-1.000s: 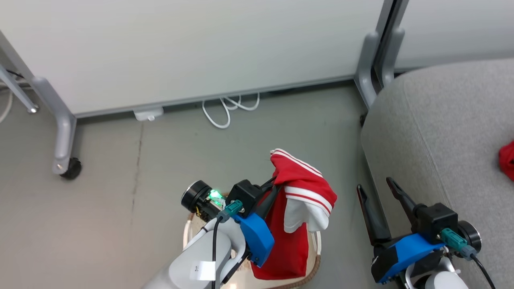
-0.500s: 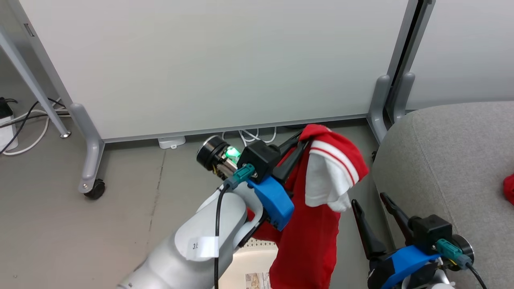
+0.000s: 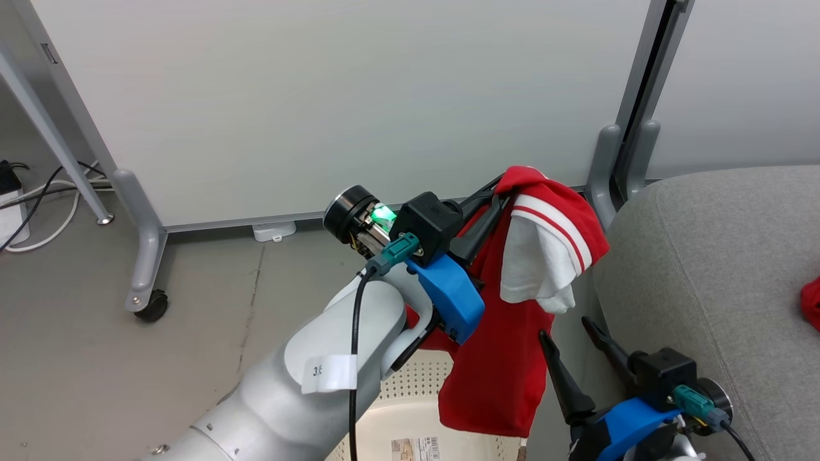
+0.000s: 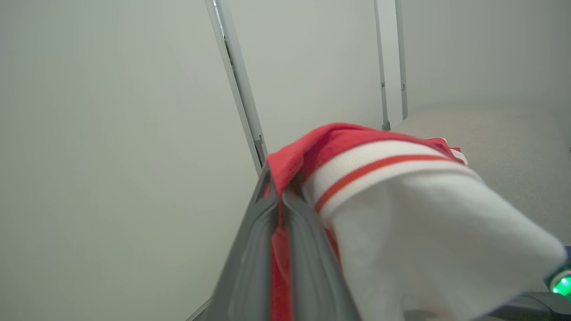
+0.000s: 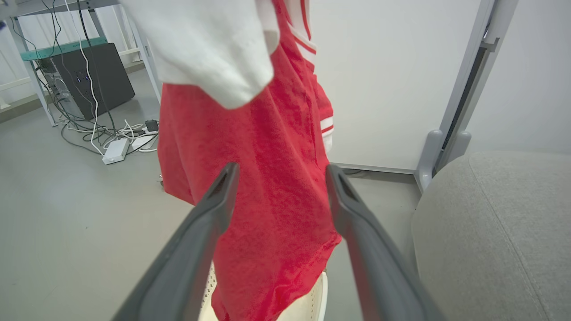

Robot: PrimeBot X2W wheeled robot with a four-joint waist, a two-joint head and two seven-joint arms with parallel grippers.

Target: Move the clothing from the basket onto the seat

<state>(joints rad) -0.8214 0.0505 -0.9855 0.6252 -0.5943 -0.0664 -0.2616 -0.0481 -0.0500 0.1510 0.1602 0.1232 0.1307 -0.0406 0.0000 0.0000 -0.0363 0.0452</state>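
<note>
Left pincer [image 3: 494, 197] pinches a red garment [image 3: 506, 346] hanging above the basket [image 3: 410, 416], just short of the seat [image 3: 717, 256]'s edge. Right pincer [image 3: 564, 328] is spread and empty. One red piece [image 3: 812, 304] lies on the seat; this one remains.

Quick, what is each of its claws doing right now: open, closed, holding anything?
Left gripper: closed on the red garment, which hangs above the basket.
Right gripper: open, holding nothing.
</note>
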